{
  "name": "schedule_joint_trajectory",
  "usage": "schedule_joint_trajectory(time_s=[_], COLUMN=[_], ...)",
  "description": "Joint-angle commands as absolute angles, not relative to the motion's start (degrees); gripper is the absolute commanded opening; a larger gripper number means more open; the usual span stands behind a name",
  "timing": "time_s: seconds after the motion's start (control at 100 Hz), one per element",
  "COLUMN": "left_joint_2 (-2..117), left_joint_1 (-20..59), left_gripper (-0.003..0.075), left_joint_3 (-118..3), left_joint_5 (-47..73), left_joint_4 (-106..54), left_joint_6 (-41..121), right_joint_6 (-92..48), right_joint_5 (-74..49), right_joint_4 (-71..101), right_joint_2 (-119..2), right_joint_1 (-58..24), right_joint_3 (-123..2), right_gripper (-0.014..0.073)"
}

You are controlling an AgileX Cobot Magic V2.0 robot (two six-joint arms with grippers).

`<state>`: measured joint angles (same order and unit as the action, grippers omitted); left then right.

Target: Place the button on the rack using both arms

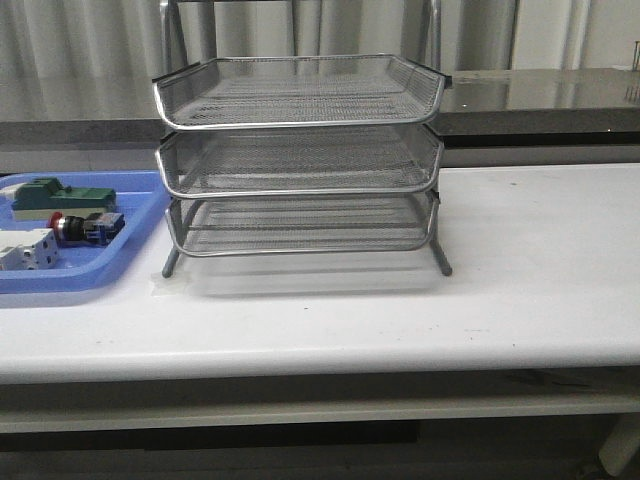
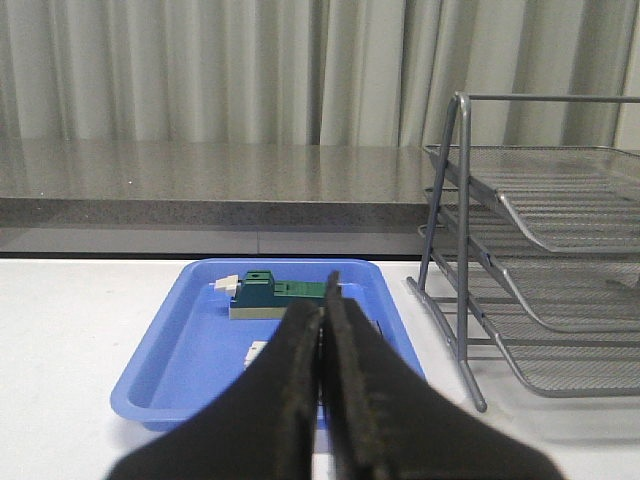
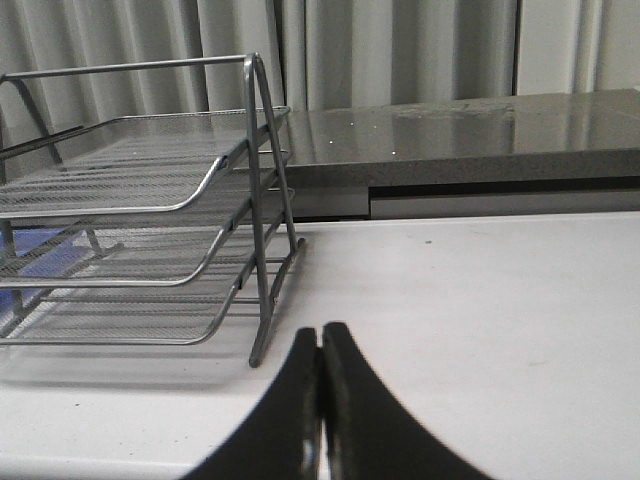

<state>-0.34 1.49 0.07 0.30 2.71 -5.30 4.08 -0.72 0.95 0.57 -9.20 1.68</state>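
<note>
The small red-capped push-button [image 1: 82, 228] lay in the flat blue plastic tray [image 1: 135, 240], just left of the three-tier silver wire-mesh rack [image 1: 300, 165] on the white table [image 1: 400, 310]. Left pincer [image 2: 322, 330] and right pincer [image 3: 321, 350] were each pressed together, holding nothing.

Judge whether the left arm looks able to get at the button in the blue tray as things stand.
Probably yes. The button lies uncovered in the open blue tray, beside the rack, not under it. The left gripper, shut and empty, must open first.
</note>
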Motion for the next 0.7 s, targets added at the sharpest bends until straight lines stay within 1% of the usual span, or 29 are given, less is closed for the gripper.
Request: schedule_joint_trajectory(time_s=[0.0,0.16,0.3,0.44,0.69], left_joint_2=[-2.15,-2.15,-2.15,-2.15,-2.15], left_joint_1=[1.37,1.37,1.37,1.37,1.37], left_gripper=[0.0004,0.0004,0.0004,0.0004,0.0004], left_joint_3=[2.7,2.7,2.7,2.7,2.7], left_joint_5=[-3.89,-3.89,-3.89,-3.89,-3.89], left_joint_4=[2.58,2.58,2.58,2.58,2.58], left_joint_6=[-5.79,-5.79,-5.79,-5.79,-5.79], right_joint_6=[4.03,4.03,4.03,4.03,4.03], right_joint_5=[0.97,-6.02,-11.81,-18.98,-29.04], right_joint_4=[3.52,5.69,5.79,6.26,8.65], right_joint_2=[1.63,0.0,-4.69,-11.9,-28.7], right_joint_1=[-8.94,-8.94,-8.94,-8.94,-8.94], right_joint_3=[-1.0,-6.37,-12.96,-20.83,-32.92], right_gripper=[-0.0067,-0.0067,-0.0067,-0.0067,-0.0067])
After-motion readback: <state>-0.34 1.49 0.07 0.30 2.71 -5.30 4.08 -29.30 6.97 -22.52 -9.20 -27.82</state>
